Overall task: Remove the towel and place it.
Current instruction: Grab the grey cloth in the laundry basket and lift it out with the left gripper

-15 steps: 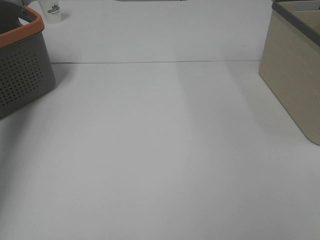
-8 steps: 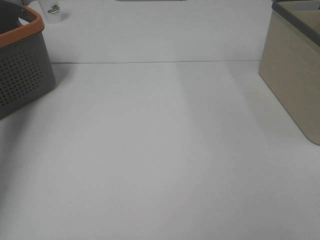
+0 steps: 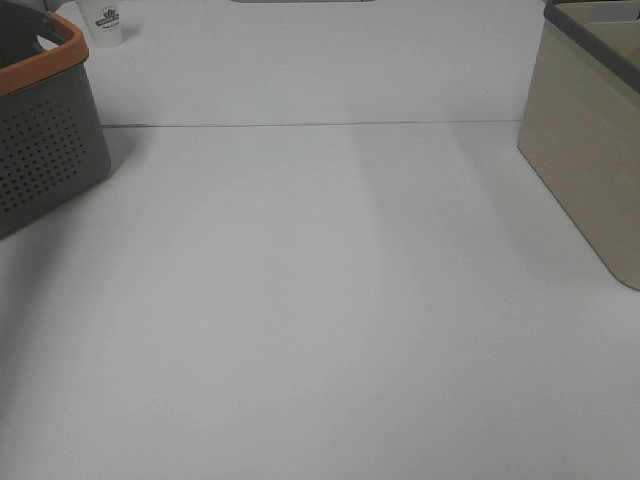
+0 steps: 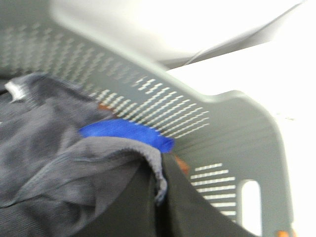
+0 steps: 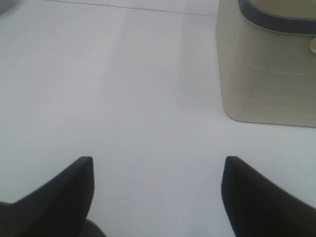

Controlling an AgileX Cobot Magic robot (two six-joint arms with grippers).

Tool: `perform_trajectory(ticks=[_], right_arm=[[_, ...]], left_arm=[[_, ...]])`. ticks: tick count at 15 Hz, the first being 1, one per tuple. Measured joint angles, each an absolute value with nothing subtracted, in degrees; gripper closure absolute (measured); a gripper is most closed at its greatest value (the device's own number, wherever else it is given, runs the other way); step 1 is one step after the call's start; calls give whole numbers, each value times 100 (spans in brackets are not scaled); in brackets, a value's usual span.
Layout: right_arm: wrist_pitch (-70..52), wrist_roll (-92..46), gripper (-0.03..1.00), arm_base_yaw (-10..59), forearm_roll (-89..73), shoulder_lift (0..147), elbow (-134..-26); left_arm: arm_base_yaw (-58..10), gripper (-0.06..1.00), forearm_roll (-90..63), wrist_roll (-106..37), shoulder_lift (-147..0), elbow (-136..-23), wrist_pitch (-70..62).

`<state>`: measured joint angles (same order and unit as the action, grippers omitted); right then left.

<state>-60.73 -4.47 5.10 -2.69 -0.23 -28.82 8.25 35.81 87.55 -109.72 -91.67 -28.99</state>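
In the left wrist view the dark charcoal towel [image 4: 59, 163] lies bunched inside the grey basket [image 4: 222, 128], with a small white tag [image 4: 15, 90] at one corner. My left gripper [image 4: 159, 183] is above the basket, its dark jaws closed together with a fold of the towel's edge pinched between them; this view is blurred. In the high view only the basket's corner [image 3: 45, 130], grey with an orange rim, shows at the far left; neither gripper shows there. My right gripper [image 5: 157, 170] is open and empty, high over the white table.
A blue cloth item [image 4: 126, 132] lies under the towel against the basket wall. A tall beige bin [image 3: 585, 150] with a dark rim stands at the right, also in the right wrist view [image 5: 266, 64]. A white cup [image 3: 103, 20] stands at the back left.
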Motion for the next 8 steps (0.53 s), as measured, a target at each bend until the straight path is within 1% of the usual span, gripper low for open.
perform_trajectory(ticks=[4,8], right_arm=[[-6073,-447,25,510,-269,-23,-2882],[-6073,-447,25,510,-269,-23,-2882]], left_arm=[[825,94,3650,8497,-10462,-9167,-2172],[825,94,4005,8422,-9941,-9190,-1031]])
